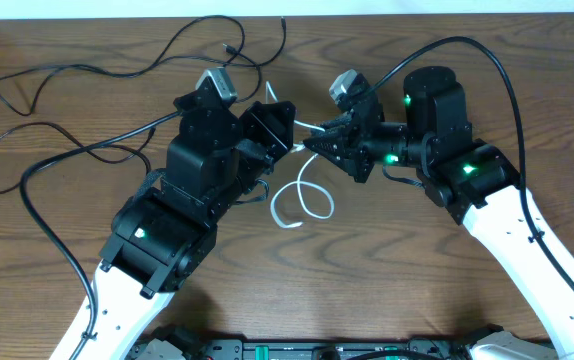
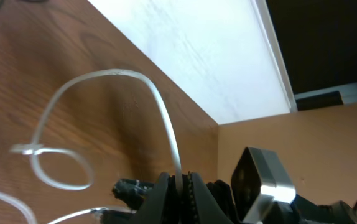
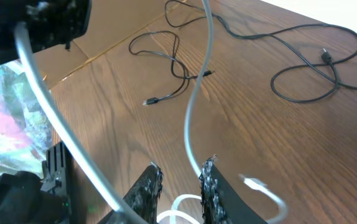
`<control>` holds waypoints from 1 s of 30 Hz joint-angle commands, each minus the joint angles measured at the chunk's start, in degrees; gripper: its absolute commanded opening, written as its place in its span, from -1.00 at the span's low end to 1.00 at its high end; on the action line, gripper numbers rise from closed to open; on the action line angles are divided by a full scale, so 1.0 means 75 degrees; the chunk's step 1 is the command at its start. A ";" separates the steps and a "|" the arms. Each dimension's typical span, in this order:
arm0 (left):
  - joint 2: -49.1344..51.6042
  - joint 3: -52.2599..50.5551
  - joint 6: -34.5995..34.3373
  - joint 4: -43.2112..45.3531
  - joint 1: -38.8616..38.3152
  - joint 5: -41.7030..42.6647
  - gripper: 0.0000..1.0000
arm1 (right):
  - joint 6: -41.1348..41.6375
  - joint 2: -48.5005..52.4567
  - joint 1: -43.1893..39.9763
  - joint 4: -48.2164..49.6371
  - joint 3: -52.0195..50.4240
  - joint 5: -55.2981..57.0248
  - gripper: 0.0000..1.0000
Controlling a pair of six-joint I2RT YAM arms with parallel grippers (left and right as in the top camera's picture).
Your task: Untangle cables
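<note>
Looping white cable (image 2: 116, 72) | thin, glossy | grained wooden table (image 2: 17, 74) | left pincer (image 2: 180, 183) clamped

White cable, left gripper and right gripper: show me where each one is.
white cable (image 2: 124, 73), left wrist view, top of its raised arc.
left gripper (image 2: 180, 182), left wrist view, between fingertips shut on the white cable.
right gripper (image 3: 178, 180), right wrist view, gap between its two fingertips.

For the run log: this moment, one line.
left gripper: shut on thin white cable | right gripper: jaws apart, cable between | black cables: loose on wooden table
</note>
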 commanded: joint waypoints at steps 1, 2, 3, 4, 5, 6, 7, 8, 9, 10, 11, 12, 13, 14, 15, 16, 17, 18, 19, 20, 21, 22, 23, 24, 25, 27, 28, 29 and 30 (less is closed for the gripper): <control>-0.0058 0.0143 0.0105 -0.0067 -0.0009 -0.0411 -0.85 | 0.0052 0.0020 0.0029 -0.0003 0.0090 0.0029 -0.61; -0.0058 0.0143 0.0111 -0.0076 -0.0009 -0.0431 -0.85 | 0.0052 0.0020 0.0029 -0.0009 0.0090 0.0029 -0.62; -0.0058 0.0143 0.0108 -0.0079 -0.0009 -0.0431 -0.85 | 0.0052 0.0020 0.0029 -0.0015 0.0090 0.0029 -0.63; -0.0058 0.0143 0.0108 -0.0076 -0.0009 -0.0463 -0.85 | 0.0052 0.0020 0.0029 -0.0017 0.0090 0.0029 -0.64; -0.0058 0.0143 0.0108 -0.0076 -0.0009 -0.0490 -0.85 | 0.0052 0.0020 0.0029 -0.0017 0.0090 0.0029 -0.66; -0.0058 0.0143 0.0111 -0.0079 -0.0009 -0.0554 -0.85 | 0.0052 0.0020 0.0029 -0.0020 0.0090 0.0026 -0.70; -0.0058 0.0143 0.0108 -0.0096 -0.0009 -0.0650 -0.85 | 0.0052 0.0020 0.0029 -0.0026 0.0090 0.0026 -0.70; -0.0058 0.0143 0.0111 -0.0105 -0.0009 -0.0702 -0.85 | 0.0052 0.0020 0.0029 -0.0035 0.0090 0.0026 -0.71; -0.0058 0.0143 0.0111 -0.0105 -0.0009 -0.0720 -0.85 | 0.0052 0.0020 0.0029 -0.0050 0.0090 0.0029 -0.72; -0.0058 0.0143 0.0111 -0.0102 -0.0009 -0.0720 -0.85 | 0.0052 0.0020 0.0029 -0.0058 0.0090 0.0029 -0.74; -0.0058 0.0143 0.0111 -0.0102 -0.0009 -0.0740 -0.85 | 0.0052 0.0020 0.0029 -0.0073 0.0090 0.0029 -0.75; -0.0058 0.0143 0.0111 -0.0117 -0.0009 -0.0781 -0.85 | 0.0052 0.0020 0.0029 -0.0079 0.0090 0.0029 -0.78; -0.0058 0.0143 0.0111 -0.0125 -0.0009 -0.0816 -0.85 | 0.0052 0.0020 0.0029 -0.0079 0.0090 0.0029 -0.82; -0.0058 0.0143 0.0117 -0.0134 -0.0009 -0.0860 -0.85 | 0.0052 0.0020 0.0029 -0.0079 0.0090 0.0029 -0.85; -0.0058 0.0143 0.0152 -0.0137 -0.0009 -0.0868 -0.85 | 0.0052 0.0020 0.0029 -0.0079 0.0090 0.0029 -0.88; -0.0058 0.0143 0.0166 -0.0146 -0.0009 -0.0892 -0.85 | 0.0052 0.0020 0.0029 -0.0082 0.0090 0.0029 -0.91; -0.0058 0.0143 0.0166 -0.0154 -0.0009 -0.0933 -0.85 | 0.0052 0.0020 0.0029 -0.0082 0.0090 0.0029 -0.91; -0.0058 0.0143 0.0166 -0.0172 -0.0009 -0.1000 -0.85 | 0.0052 0.0020 0.0029 -0.0085 0.0090 0.0029 -0.93; -0.0058 0.0143 0.0169 -0.0195 -0.0009 -0.1151 -0.85 | 0.0055 0.0020 0.0029 -0.0085 0.0090 0.0026 -0.94; -0.0058 0.0143 0.0169 -0.0216 -0.0009 -0.1259 -0.85 | 0.0055 0.0020 0.0029 -0.0093 0.0090 0.0029 -0.94; -0.0058 0.0143 0.0172 -0.0294 -0.0009 -0.1463 -0.85 | 0.0055 0.0020 0.0029 -0.0134 0.0090 0.0029 -0.95; -0.0058 0.0143 0.0172 -0.0356 -0.0009 -0.1594 -0.85 | 0.0055 0.0020 0.0029 -0.0149 0.0090 0.0026 -0.95; -0.0058 0.0143 0.0181 -0.0391 -0.0009 -0.1679 -0.85 | 0.0055 0.0020 0.0029 -0.0166 0.0090 0.0026 -0.95; -0.0055 0.0143 0.0221 -0.0478 -0.0012 -0.1888 -0.85 | 0.0090 0.0017 0.0026 -0.0181 0.0090 0.0029 -0.97; -0.0055 0.0143 0.0221 -0.0612 -0.0009 -0.2154 -0.85 | 0.0184 0.0017 0.0029 -0.0184 0.0090 0.0029 -0.97; -0.0055 0.0143 0.0224 -0.0766 -0.0009 -0.2361 -0.86 | 0.0341 0.0017 0.0029 -0.0172 0.0090 0.0029 -0.97; -0.0050 0.0143 0.0224 -0.0819 -0.0009 -0.2407 -0.85 | 0.0411 0.0015 0.0026 -0.0154 0.0090 0.0032 -0.97; -0.0041 0.0143 0.0224 -0.0883 -0.0009 -0.2463 -0.85 | 0.0536 0.0015 0.0026 -0.0125 0.0090 0.0029 -0.98; -0.0026 0.0140 0.0224 -0.0968 -0.0009 -0.2477 -0.85 | 0.0688 0.0015 0.0026 -0.0070 0.0090 0.0029 -0.97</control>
